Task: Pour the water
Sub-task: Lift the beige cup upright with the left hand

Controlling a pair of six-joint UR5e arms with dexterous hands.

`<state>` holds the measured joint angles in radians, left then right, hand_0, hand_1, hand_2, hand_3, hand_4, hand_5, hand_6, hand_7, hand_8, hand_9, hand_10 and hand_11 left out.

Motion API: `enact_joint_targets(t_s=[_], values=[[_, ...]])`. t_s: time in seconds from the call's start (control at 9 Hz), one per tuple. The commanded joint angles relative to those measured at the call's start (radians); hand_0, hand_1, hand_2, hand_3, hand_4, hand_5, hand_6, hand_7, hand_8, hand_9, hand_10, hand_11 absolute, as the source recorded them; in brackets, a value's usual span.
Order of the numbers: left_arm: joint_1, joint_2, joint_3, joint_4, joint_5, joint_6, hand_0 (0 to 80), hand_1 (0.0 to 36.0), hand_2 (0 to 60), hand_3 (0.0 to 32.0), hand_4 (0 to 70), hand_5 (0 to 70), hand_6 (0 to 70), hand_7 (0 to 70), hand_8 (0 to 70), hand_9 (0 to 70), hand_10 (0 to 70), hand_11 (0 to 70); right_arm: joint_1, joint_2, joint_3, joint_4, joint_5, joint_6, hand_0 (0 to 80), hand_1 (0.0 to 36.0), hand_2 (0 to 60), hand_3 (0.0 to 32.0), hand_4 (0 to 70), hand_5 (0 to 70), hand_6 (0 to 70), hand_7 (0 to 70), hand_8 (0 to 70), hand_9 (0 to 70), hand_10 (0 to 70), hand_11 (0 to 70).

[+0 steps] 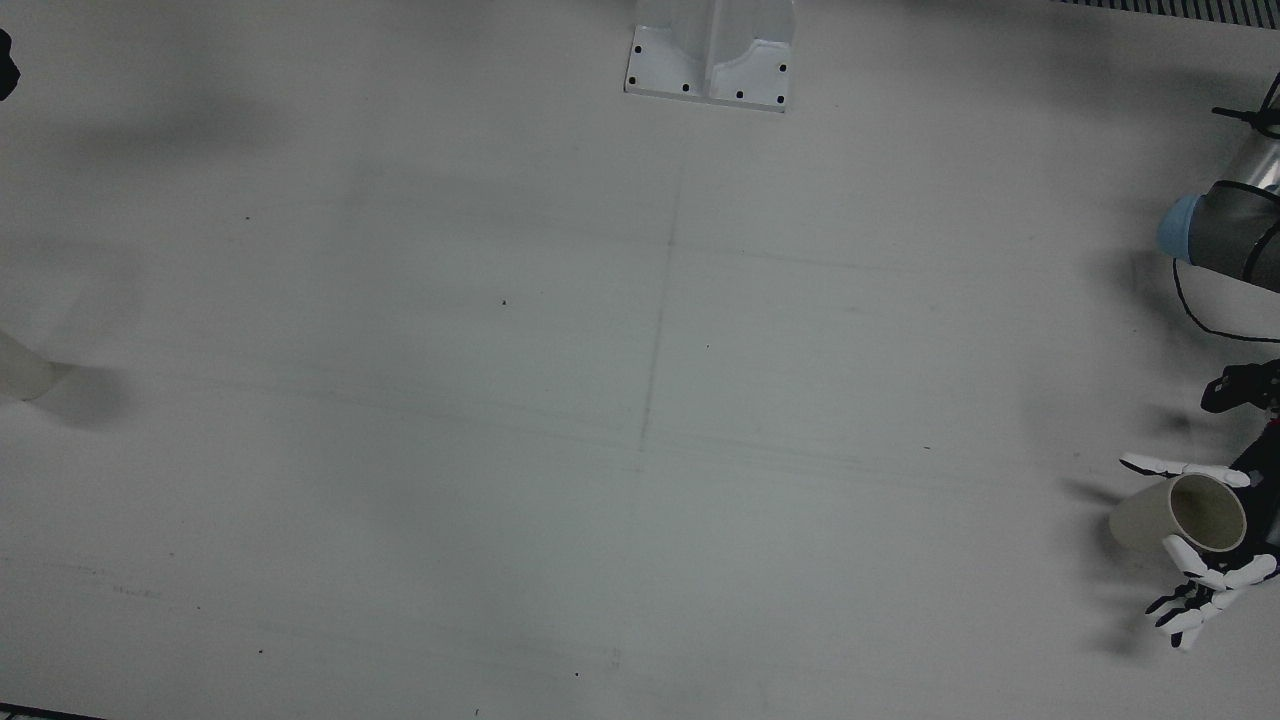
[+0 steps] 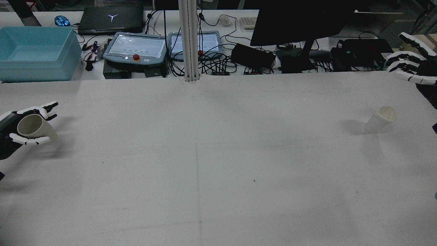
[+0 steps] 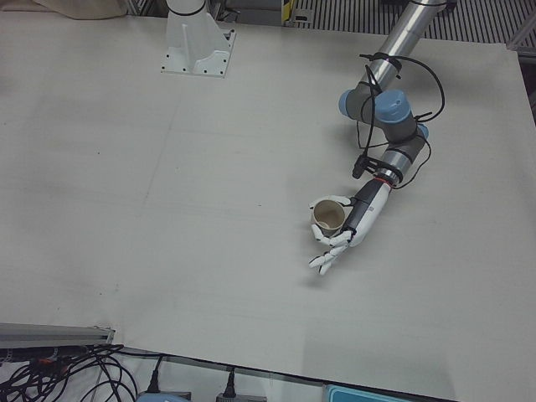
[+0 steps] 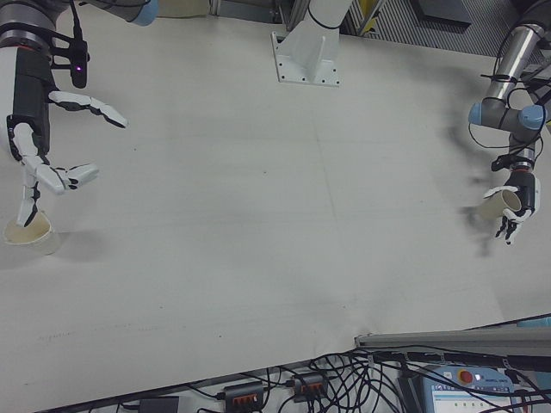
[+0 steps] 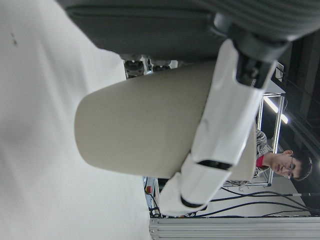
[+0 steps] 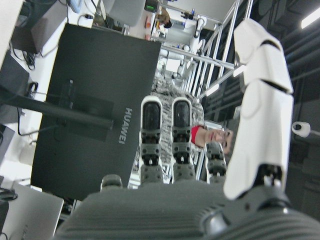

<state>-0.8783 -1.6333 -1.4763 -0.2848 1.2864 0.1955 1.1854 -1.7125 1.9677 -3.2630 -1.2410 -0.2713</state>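
Note:
A beige paper cup is held tilted above the table's left end in the rear view, with my left hand wrapped round it, thumb on one side and fingers on the other. The same cup and left hand show at the right edge of the front view. In the left hand view this cup fills the frame against the palm. A second, paler cup stands alone near the right end. My right hand hangs open in the air beyond that cup, holding nothing; the right-front view shows the hand above the cup.
An arm pedestal is bolted at the table's rear middle. Beyond the far edge are a blue bin, two teach pendants, a post, a monitor and cables. A person shows in both hand views.

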Motion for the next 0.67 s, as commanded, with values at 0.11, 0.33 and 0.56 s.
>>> enact_joint_targets(t_s=[0.11, 0.33, 0.56], values=[[0.013, 0.001, -0.194, 0.214, 0.001, -0.074, 80.0, 36.0, 60.0, 0.0, 44.7, 70.0, 15.6, 12.5, 9.5, 1.9, 7.6, 14.9, 0.048, -0.047, -0.400, 0.485, -0.118, 0.017, 58.3, 26.9, 17.3, 0.0, 0.0, 11.7, 24.5, 21.9, 19.1, 23.9, 0.0, 0.0], [0.036, 0.000, -0.225, 0.240, -0.001, -0.073, 80.0, 36.0, 60.0, 0.0, 44.2, 70.0, 15.8, 12.9, 9.6, 2.1, 7.8, 15.1, 0.057, -0.053, -0.547, 0.621, -0.123, 0.018, 64.6, 32.1, 19.7, 0.0, 2.5, 11.4, 21.9, 15.3, 4.9, 4.1, 0.0, 0.0], [0.055, 0.000, -0.261, 0.281, -0.002, -0.071, 80.0, 36.0, 60.0, 0.0, 43.5, 70.0, 15.7, 13.0, 9.6, 2.2, 7.9, 15.3, 0.130, -0.039, -0.717, 0.748, -0.179, 0.027, 67.1, 32.8, 17.0, 0.0, 0.0, 10.8, 15.8, 0.6, 2.1, 0.0, 0.0, 0.0]])
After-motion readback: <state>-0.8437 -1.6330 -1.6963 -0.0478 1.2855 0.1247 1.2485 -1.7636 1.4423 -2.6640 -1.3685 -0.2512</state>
